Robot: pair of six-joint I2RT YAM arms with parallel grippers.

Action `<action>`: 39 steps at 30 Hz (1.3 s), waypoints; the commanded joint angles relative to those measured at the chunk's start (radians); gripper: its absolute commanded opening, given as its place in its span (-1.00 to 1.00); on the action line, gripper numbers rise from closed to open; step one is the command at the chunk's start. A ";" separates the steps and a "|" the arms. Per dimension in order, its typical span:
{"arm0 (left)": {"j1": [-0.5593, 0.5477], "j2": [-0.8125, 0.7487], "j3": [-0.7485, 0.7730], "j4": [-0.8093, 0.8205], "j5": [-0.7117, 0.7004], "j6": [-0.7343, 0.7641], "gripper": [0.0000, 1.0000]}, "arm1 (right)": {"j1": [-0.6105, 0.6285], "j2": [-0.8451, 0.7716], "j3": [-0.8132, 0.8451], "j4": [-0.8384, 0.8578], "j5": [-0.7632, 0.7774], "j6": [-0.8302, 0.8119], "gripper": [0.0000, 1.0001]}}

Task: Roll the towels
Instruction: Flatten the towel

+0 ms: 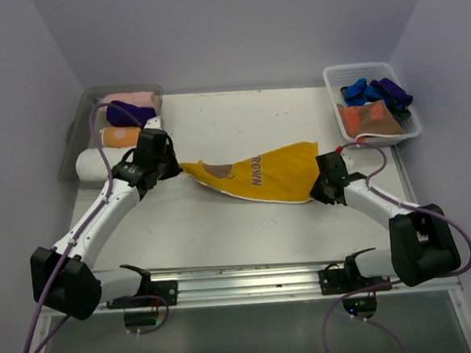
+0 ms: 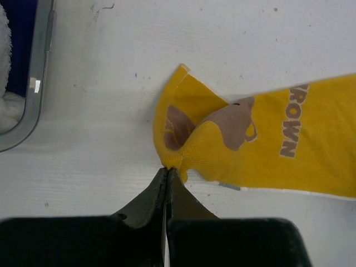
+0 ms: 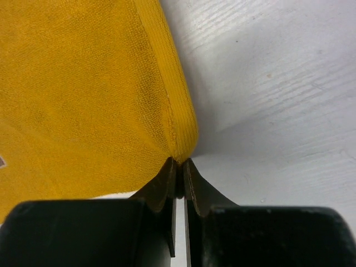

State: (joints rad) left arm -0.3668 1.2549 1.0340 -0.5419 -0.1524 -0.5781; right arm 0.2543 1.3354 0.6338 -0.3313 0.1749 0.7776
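A yellow towel (image 1: 264,174) with brown print and the word "BROWN" is stretched between my two grippers over the middle of the white table (image 1: 223,234). My left gripper (image 1: 173,168) is shut on the towel's left corner; in the left wrist view the towel (image 2: 261,144) bunches at the fingertips, where the gripper (image 2: 167,168) pinches it. My right gripper (image 1: 324,188) is shut on the towel's right edge; in the right wrist view the towel (image 3: 83,94) is pinched in the closed gripper (image 3: 179,162), down at the table.
A clear bin (image 1: 78,127) at the back left holds rolled towels: pink, purple, orange and white. A white basket (image 1: 414,124) at the back right holds blue and orange cloths. The bin's rim (image 2: 39,83) shows at the left of the left wrist view.
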 commanded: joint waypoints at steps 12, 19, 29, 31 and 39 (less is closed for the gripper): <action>0.009 -0.061 0.326 -0.067 -0.016 0.067 -1.00 | -0.003 -0.262 0.386 -0.303 0.216 -0.236 -1.00; 0.012 -0.116 0.440 -0.095 -0.038 0.067 -1.00 | -0.003 -0.311 0.596 -0.373 0.236 -0.307 -1.00; 0.012 -0.285 0.408 -0.223 -0.076 0.015 -1.00 | -0.003 -0.511 0.624 -0.537 0.229 -0.330 -1.00; 0.012 -0.339 0.385 -0.243 -0.047 -0.002 -1.00 | -0.003 -0.571 0.630 -0.592 0.215 -0.322 -1.00; 0.012 -0.500 0.287 -0.366 0.095 -0.100 -1.00 | -0.003 -0.653 0.773 -0.840 0.150 -0.296 -1.00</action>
State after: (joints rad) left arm -0.3672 0.7856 1.3399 -0.8333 -0.0723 -0.6353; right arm 0.2569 0.6819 1.3296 -1.0176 0.3016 0.4889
